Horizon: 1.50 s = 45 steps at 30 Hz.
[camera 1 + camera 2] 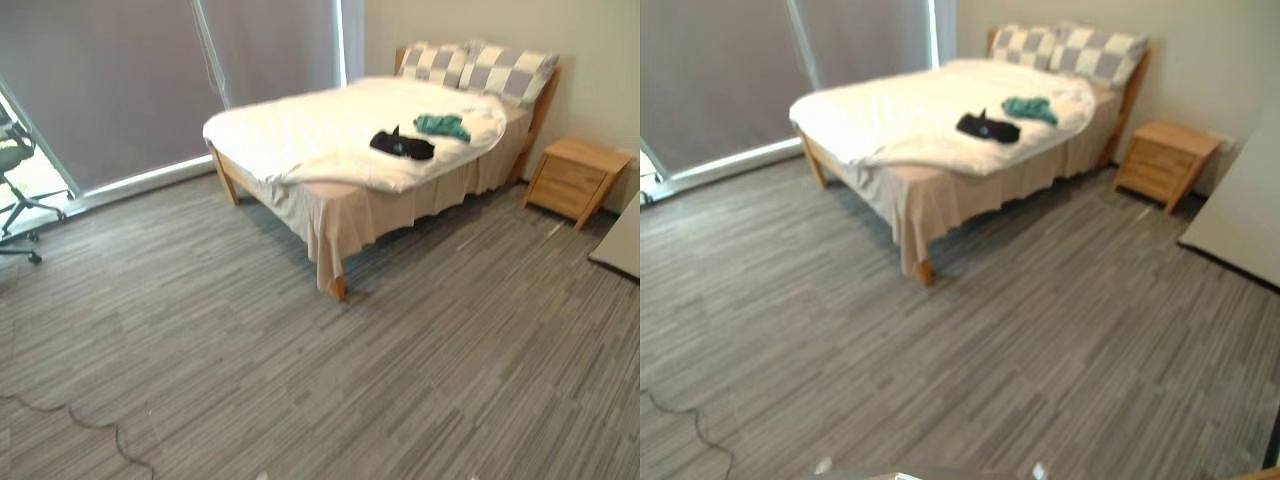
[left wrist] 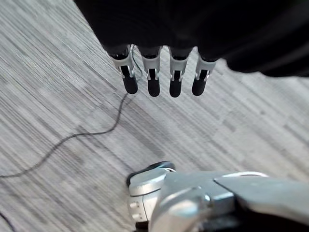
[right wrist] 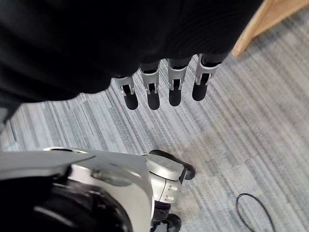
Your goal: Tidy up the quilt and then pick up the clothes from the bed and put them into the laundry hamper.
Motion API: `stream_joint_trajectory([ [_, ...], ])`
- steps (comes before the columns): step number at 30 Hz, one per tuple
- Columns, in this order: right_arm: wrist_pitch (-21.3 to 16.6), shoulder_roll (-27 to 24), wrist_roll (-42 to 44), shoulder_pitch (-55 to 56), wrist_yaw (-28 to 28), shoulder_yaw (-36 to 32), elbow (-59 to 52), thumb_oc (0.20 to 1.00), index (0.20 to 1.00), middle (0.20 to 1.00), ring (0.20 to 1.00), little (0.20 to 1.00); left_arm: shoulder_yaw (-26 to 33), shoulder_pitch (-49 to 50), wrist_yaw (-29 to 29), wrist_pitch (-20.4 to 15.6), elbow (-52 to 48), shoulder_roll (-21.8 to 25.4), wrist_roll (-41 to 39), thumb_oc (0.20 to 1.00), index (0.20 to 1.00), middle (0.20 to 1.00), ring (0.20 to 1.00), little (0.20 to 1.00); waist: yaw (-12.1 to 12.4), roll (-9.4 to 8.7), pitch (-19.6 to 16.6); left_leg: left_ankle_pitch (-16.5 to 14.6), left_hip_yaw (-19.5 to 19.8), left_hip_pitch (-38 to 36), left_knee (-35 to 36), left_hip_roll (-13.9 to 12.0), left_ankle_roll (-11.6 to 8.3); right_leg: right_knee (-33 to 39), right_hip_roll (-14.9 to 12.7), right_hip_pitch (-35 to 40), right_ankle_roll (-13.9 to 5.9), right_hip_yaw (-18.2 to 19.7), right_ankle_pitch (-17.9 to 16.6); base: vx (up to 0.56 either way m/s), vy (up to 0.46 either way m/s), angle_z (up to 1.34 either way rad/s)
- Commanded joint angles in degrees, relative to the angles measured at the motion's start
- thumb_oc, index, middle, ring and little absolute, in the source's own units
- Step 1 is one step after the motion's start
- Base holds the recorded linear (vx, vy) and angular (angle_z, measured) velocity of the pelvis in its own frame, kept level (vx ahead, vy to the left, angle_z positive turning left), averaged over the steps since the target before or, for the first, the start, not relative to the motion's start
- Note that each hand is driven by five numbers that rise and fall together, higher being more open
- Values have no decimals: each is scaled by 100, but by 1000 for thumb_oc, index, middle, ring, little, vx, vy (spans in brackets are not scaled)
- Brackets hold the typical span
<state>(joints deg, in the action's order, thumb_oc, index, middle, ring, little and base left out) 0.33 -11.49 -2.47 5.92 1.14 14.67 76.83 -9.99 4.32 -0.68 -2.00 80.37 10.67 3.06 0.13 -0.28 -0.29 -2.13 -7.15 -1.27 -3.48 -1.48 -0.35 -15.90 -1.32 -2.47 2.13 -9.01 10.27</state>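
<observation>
Rumpled white quilt spread across the bed, two garments on top.

Black garment and teal garment lying near each other toward the checked pillows. Wooden nightstand beside the bed, office chair by the window. Left hand and right hand hanging over grey floor, fingers straight, holding nothing.

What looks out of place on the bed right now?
Two garments lie loose on the white quilt: a black one and a teal one nearer the checked pillows. The quilt sits askew, bunched toward the head, leaving the beige sheet bare at the foot corner. Both hands hang open over the floor.
</observation>
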Motion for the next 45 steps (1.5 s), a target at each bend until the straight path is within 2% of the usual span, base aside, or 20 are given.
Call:
stream_joint_trajectory([
  [1,-101,62,-196,-688,18,115,417,1000,1000,1000,1000,1000,1,-692,-93,-216,367,-63,188,1000,1000,1000,1000,1000,-63,-210,267,477,169,-730,848,-191,-409,2090,-535,983,-814,-11,-1720,13,0,-8],
  [12,-36,-47,-258,-971,91,162,408,1000,1000,1000,1000,1000,-165,-830,-116,-225,268,52,373,1000,1000,1000,1000,1000,15,-257,439,426,131,-573,848,-140,-286,2022,-610,761,-904,22,-1771,36,33,-8],
  [14,-45,-86,-242,-1074,99,111,347,1000,1000,1000,1000,1000,-172,-926,-137,-206,263,126,369,1000,1000,1000,1000,1000,76,-255,576,406,87,-495,848,-113,-180,1250,-719,351,-975,-66,-1671,-44,73,-6],
  [15,-45,-152,-122,-1151,97,-20,252,1000,1000,1000,1000,1000,-127,-995,-129,-190,227,169,269,1000,1000,1000,1000,1000,55,-213,742,316,40,-549,848,-76,-79,164,-950,-218,-1291,-168,-2037,3,72,-12],
  [16,-43,-154,-121,-1154,98,-21,250,1000,1000,1000,1000,1000,-126,-998,-129,-190,228,168,269,1000,1000,1000,1000,1000,62,-222,739,315,31,-542,848,-61,-71,127,-966,-247,-1301,-150,-2021,111,159,-25],
  [17,-43,-195,99,-1171,55,-246,167,1000,1000,1000,1000,1000,-24,-1017,-130,-168,202,214,97,1000,1000,1000,1000,1000,-38,-96,905,204,-26,-729,848,-131,-19,-880,-1175,-855,-1454,-392,-2509,105,93,-24],
  [19,-51,-192,160,-1154,38,-294,143,1000,1000,1000,1000,1000,9,-1013,-129,-167,205,242,52,1000,1000,1000,1000,1000,-105,-77,915,145,-17,-830,848,-161,-46,-959,-1274,-1062,-1434,-488,-2541,260,33,-18],
  [21,-64,-210,247,-1077,14,-334,134,1000,1000,1000,1000,1000,34,-1018,-124,-177,243,287,36,1000,1000,1000,1000,1000,-320,-108,917,-158,111,-1165,848,-173,-194,-204,-1294,-1205,-1270,-713,-2341,602,-144,16],
  [22,-64,-221,252,-1022,1,-330,180,1000,1000,1000,1000,1000,16,-1023,-105,-203,286,328,114,1000,1000,1000,1000,1000,-554,-205,914,-391,264,-1436,848,-139,-334,894,-1185,-1347,-1206,-660,-2394,565,-171,14],
  [26,-27,-255,160,-846,55,-392,326,1000,1000,1000,1000,1000,62,-1008,-117,-223,432,379,343,1000,1000,1000,1000,1000,-846,-64,872,-709,353,-1836,848,-467,-566,1785,-1089,-1681,-1394,-493,-2877,549,-172,37],
  [29,-30,-374,3,-719,94,-367,430,1000,1000,1000,1000,1000,54,-1019,-91,-232,421,369,423,1000,1000,1000,1000,1000,-877,68,774,-70,347,-2078,770,-730,-721,1569,-850,-1503,-1151,-634,-2864,488,-169,43],
  [31,-18,-440,-98,-745,64,-268,462,1000,1000,1000,1000,1000,-12,-1084,-37,-193,288,362,399,1000,1000,1000,1000,1000,-816,120,811,808,287,-1503,-721,-993,-871,1627,-612,-1068,-884,-758,-2688,339,-214,24],
  [32,-18,-436,-99,-748,64,-268,462,1000,1000,1000,1000,1000,-11,-1086,-37,-192,288,365,398,1000,1000,1000,1000,1000,-841,100,799,829,317,-1475,-716,-974,-870,1629,-641,-1079,-883,-773,-2693,244,-279,5],
  [33,-6,-492,-100,-749,31,-228,406,1000,1000,1000,1000,1000,-34,-1142,-25,-174,166,401,349,1000,1000,1000,1000,1000,-791,-18,866,1340,403,-872,-1901,-969,-924,1753,-610,-814,-681,-834,-2575,475,-516,-33],
  [34,10,-586,-53,-978,-67,-146,211,1000,1000,1000,1000,1000,-34,-1251,134,-176,-114,442,77,1000,1000,1000,1000,1000,-435,-391,1193,1470,403,263,-3946,-818,-805,2013,-551,-169,-356,-652,-2200,475,-513,-29],
  [36,19,-598,-42,-1066,-83,-128,185,1000,1000,1000,1000,1000,-40,-1276,173,-191,-160,431,26,1000,1000,1000,1000,1000,-314,-458,1247,1359,260,652,-4182,-840,-746,2038,-542,11,-323,-549,-2082,376,-223,-41],
  [38,0,-583,-9,-1153,-111,-88,164,1000,1000,1000,1000,1000,-9,-1275,226,-226,-173,407,-77,1000,1000,1000,1000,1000,-58,-528,1282,1156,-8,1308,-3788,-855,-681,2090,-512,378,-326,-409,-1860,481,-14,-83],
  [41,-83,-557,55,-1184,-134,-60,66,1000,1000,1000,1000,1000,53,-1136,268,-289,-196,373,-109,1000,1000,1000,1000,1000,292,-387,1173,1250,-441,1592,-1824,-808,-615,2090,-359,862,-508,-253,-1471,601,132,-57],
  [42,-115,-537,52,-1182,-135,-43,44,1000,1000,1000,1000,1000,75,-1096,265,-295,-173,372,-72,1000,1000,1000,1000,1000,411,-353,1109,1426,-745,1573,-817,-793,-616,2090,-353,1054,-606,-220,-1292,632,176,-65],
  [45,-139,-479,-62,-1152,-101,-60,29,1000,1000,1000,1000,1000,179,-973,229,-224,-24,386,110,1000,1000,1000,1000,1000,414,-317,910,1587,-1925,1410,156,-1063,-680,2090,-237,1498,-728,-425,-946,592,120,-19],
])
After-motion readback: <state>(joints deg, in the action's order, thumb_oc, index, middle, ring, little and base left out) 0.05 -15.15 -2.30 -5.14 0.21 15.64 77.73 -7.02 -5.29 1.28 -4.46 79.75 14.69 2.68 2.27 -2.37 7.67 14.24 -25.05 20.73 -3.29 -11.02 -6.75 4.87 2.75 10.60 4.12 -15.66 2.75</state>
